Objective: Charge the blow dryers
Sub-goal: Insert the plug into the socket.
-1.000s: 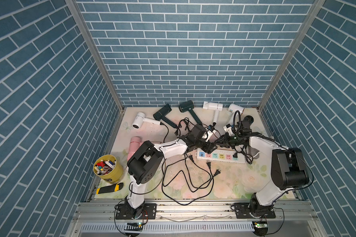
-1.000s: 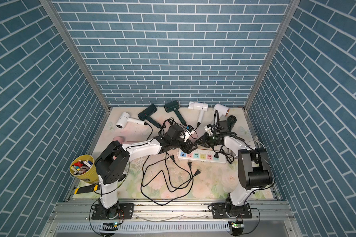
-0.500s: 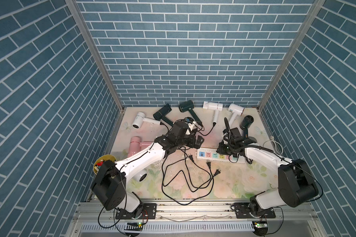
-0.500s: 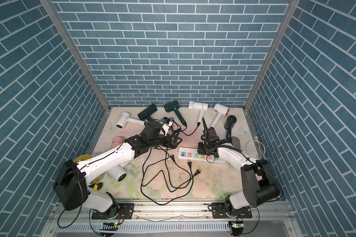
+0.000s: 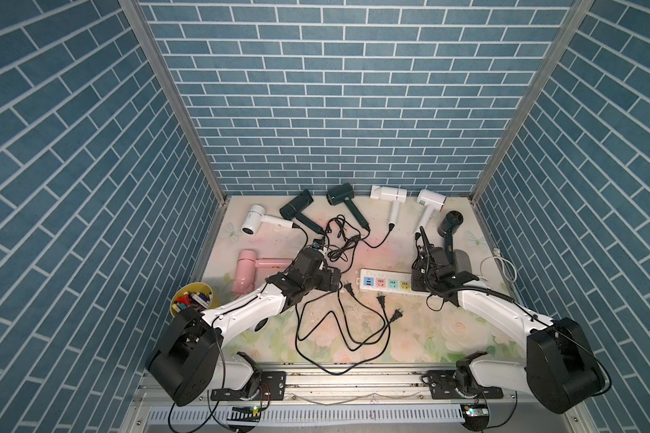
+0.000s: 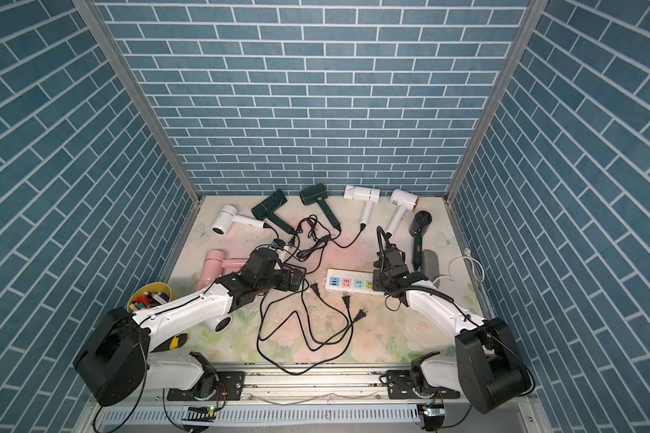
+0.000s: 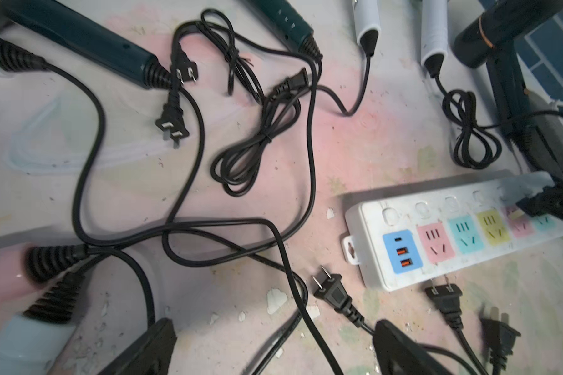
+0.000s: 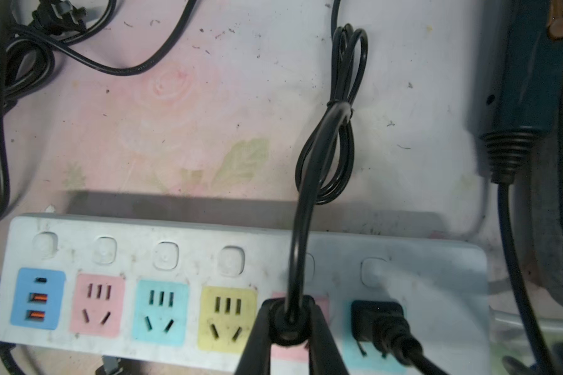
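Observation:
Several blow dryers lie along the back of the mat in both top views: white (image 5: 254, 223), dark green (image 5: 297, 204), white (image 5: 389, 195), black (image 5: 451, 223) and pink (image 5: 246, 270). Their black cords tangle across the middle. My right gripper (image 8: 288, 324) is shut on a black plug (image 8: 288, 316) standing over the second pink socket of the white power strip (image 8: 127, 240). Another plug (image 8: 376, 316) sits in the light-blue socket beside it. My left gripper (image 7: 273, 331) hangs open over the mat near the strip's left end (image 5: 368, 281), with a loose plug (image 7: 330, 289) and a cord between its fingers.
A yellow cup of small toys (image 5: 191, 303) stands at the front left, with a yellow-black tool (image 6: 175, 341) near it. A grey cylinder (image 5: 462, 260) and a white cable (image 5: 500, 266) lie right of the strip. Loose cords and plugs (image 5: 381, 300) spread in front of it.
My left gripper has moved left, away from the strip toward the pink dryer, and its jaws have opened wider. My right gripper stays shut at the strip.

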Robot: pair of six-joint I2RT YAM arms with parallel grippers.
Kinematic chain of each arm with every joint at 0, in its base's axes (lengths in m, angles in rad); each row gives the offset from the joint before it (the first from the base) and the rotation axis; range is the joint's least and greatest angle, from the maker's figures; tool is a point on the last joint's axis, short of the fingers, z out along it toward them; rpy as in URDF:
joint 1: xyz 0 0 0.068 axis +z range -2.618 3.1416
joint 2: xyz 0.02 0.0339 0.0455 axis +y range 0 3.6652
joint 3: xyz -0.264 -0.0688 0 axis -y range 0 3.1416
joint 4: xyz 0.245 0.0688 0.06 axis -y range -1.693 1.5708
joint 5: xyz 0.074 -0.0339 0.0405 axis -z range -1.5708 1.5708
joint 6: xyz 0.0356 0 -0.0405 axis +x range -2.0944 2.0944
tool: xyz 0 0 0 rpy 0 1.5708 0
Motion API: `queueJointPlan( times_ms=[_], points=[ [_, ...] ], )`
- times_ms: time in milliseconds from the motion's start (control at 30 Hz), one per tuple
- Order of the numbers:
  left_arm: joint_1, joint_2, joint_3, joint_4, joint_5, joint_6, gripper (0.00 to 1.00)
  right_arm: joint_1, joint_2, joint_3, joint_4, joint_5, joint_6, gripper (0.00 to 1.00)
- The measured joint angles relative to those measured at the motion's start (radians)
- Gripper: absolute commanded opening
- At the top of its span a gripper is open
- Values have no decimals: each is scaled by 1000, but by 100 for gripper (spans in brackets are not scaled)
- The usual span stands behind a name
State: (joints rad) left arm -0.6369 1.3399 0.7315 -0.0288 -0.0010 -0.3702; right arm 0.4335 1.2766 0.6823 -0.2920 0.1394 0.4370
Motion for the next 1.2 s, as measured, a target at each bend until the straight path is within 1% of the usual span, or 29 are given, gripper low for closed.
queueJointPlan(
  times_ms=[467, 833, 1200],
  points=[
    [6, -35, -3, 39, -21, 1, 100, 6, -2, -13, 24, 22, 2, 0],
    [6, -100, -18, 50, -44, 6, 100, 6, -4, -18, 24, 88, 3, 0],
    [6, -102, -18, 57, -43, 7, 100, 1, -71, -66, 16, 132, 3, 0]
  ],
)
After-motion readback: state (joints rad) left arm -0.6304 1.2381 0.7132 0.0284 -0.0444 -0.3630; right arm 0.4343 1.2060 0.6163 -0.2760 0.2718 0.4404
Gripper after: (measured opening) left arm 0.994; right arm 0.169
